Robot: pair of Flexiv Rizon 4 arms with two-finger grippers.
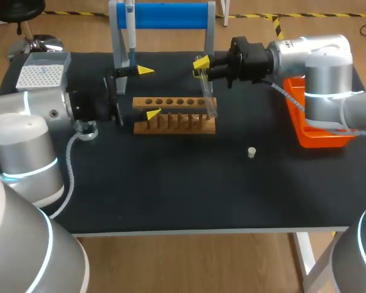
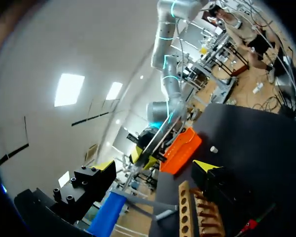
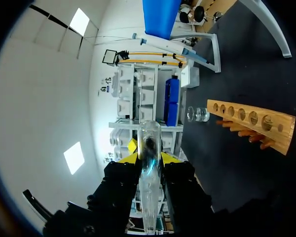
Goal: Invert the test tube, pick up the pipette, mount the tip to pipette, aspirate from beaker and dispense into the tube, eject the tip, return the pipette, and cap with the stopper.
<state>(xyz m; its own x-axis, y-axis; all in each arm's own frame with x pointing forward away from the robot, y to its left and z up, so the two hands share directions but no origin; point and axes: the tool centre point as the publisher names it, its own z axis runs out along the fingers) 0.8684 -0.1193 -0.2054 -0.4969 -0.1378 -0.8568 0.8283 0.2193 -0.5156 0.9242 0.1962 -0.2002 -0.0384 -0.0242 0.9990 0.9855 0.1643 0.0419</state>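
Observation:
My right gripper (image 1: 201,66) is shut on a clear test tube (image 1: 209,99). The tube hangs tilted, its lower end at the right end of the wooden rack (image 1: 174,116). In the right wrist view the tube (image 3: 150,168) stands out between that gripper's (image 3: 151,152) fingers, and the rack (image 3: 251,121) and the glass beaker (image 3: 197,114) lie ahead. My left gripper (image 1: 149,91) is open wide at the rack's left end, nothing between its fingers (image 2: 104,165). The pipette (image 1: 130,30) hangs on the blue-topped stand (image 1: 168,15). A small white stopper (image 1: 251,152) lies right of the rack.
A white tip box (image 1: 43,73) sits at the back left and the beaker (image 1: 85,129) beside my left arm. An orange tray (image 1: 311,131) stands at the right under my right arm. In front of the rack lies bare black table (image 1: 171,189).

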